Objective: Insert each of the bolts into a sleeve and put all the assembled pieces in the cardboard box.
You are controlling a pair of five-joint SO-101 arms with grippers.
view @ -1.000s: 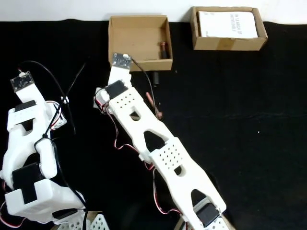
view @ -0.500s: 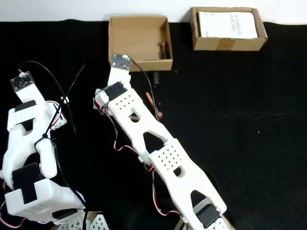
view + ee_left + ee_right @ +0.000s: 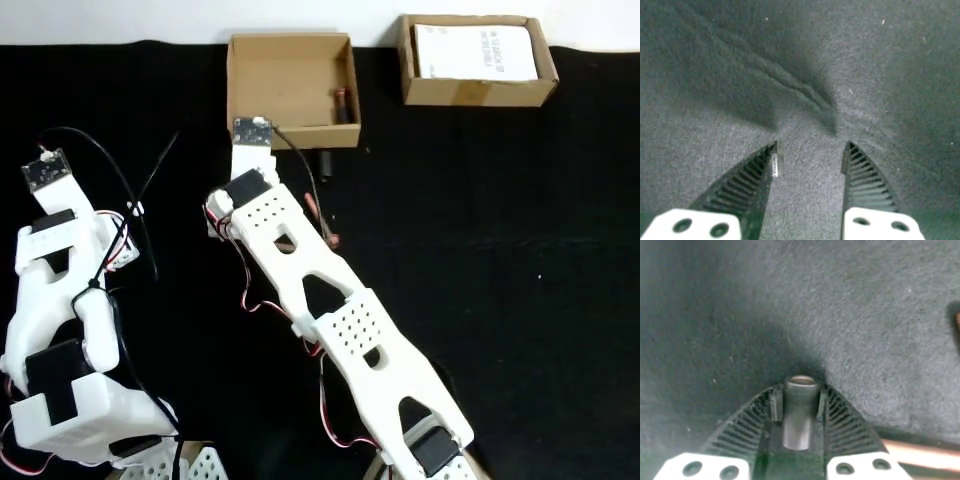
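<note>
The right wrist view shows what the high view hides: the right gripper [image 3: 799,392] is clenched on a dark sleeve [image 3: 799,426], whose open end points up toward the camera, low over the black counter [image 3: 740,300]. A copper bolt [image 3: 920,452] lies on the cloth just beside that gripper. The left wrist view shows the left gripper [image 3: 810,156] released, its jaws spread above bare creased cloth.

In the high view the right arm [image 3: 330,300] stretches from the bottom centre of the frame diagonally up toward the upper centre, its wrist just below the cardboard box [image 3: 285,45]. The left arm [image 3: 60,300] is folded up at the left edge, well apart from the boxes.

Counted from above: two arms and two boxes. The cardboard box at upper centre holds one copper-coloured piece [image 3: 340,104] against its right wall. The second box [image 3: 470,90] at upper right holds a white sheet [image 3: 472,50]. One loose dark sleeve [image 3: 324,160] lies on the counter just below the cardboard box's lower right corner, and one bolt lies a little lower, beside the right arm's wrist.
</note>
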